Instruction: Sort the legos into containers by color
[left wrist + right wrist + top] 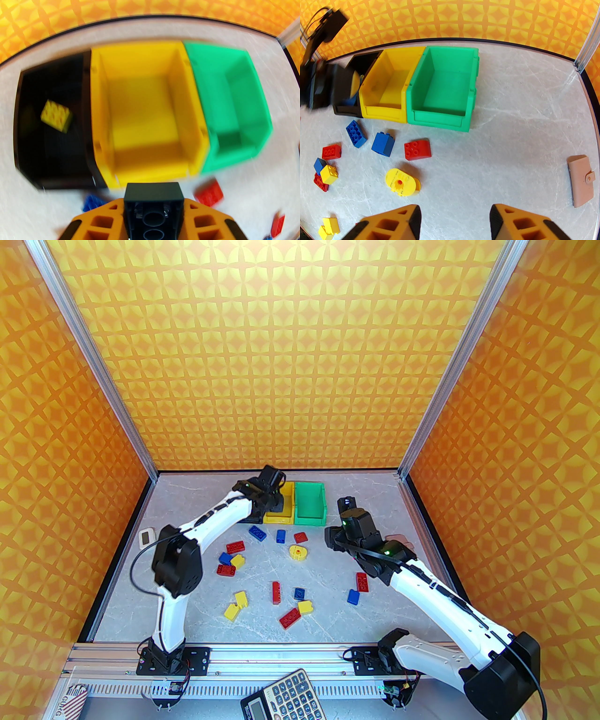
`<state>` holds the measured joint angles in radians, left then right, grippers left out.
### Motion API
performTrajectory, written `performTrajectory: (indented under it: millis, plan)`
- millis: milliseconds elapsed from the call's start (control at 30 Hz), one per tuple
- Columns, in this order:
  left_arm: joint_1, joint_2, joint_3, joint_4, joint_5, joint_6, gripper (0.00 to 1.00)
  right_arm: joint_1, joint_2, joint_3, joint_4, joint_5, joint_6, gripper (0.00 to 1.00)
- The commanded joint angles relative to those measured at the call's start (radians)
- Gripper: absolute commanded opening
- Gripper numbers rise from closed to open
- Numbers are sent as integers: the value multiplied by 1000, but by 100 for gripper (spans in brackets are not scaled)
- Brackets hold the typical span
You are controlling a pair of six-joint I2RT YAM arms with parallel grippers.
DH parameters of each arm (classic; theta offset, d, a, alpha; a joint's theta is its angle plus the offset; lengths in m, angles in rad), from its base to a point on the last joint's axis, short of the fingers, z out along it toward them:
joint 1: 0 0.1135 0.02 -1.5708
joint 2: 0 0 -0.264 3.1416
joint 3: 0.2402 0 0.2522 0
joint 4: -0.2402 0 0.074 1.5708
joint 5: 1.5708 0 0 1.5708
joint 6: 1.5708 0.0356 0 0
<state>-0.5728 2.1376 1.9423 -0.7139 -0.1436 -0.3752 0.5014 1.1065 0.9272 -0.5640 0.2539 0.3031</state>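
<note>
Grey marbled desk (398, 502); orange-yellow patterned walls (300, 357) on three sides, aluminium corner posts (101, 366). Black bin (368, 58), yellow bin (382, 112) and green bin (438, 117) stand touching in a row near the back wall, and one yellow brick (56, 114) lies in the black bin. Loose legos (276, 591) are scattered mid-desk. Left pincer (153, 211) grips a black brick (153, 191) by the yellow bin's near wall; right pincer (454, 215) hangs half-spread, empty.

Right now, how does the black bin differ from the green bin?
The black bin holds a yellow brick; the green bin is empty. The black bin stands at the left end of the row, the green bin at the right end, the yellow bin between them. Both are open-top and look alike in shape.
</note>
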Motion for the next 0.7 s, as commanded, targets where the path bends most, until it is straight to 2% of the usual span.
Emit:
performTrajectory:
  millis: [0,167,300,367,500,667]
  plan:
    - [20,68,96,29,2,63,30,-8,-29,-23,-28,-9,21,53]
    - [39,179,253,11,12,102,31,-7,-48,-34,-43,9,21,54]
    - [44,227,331,6,17,135,63,-7,-49,-36,-50,15,21,54]
    - [48,238,349,-6,16,131,72,-8,-47,-34,-50,17,21,54]
    - [67,236,333,-18,6,93,76,-7,-44,-34,-46,18,21,55]
    - [89,235,288,-4,-1,76,71,-8,-33,-30,-43,13,20,55]
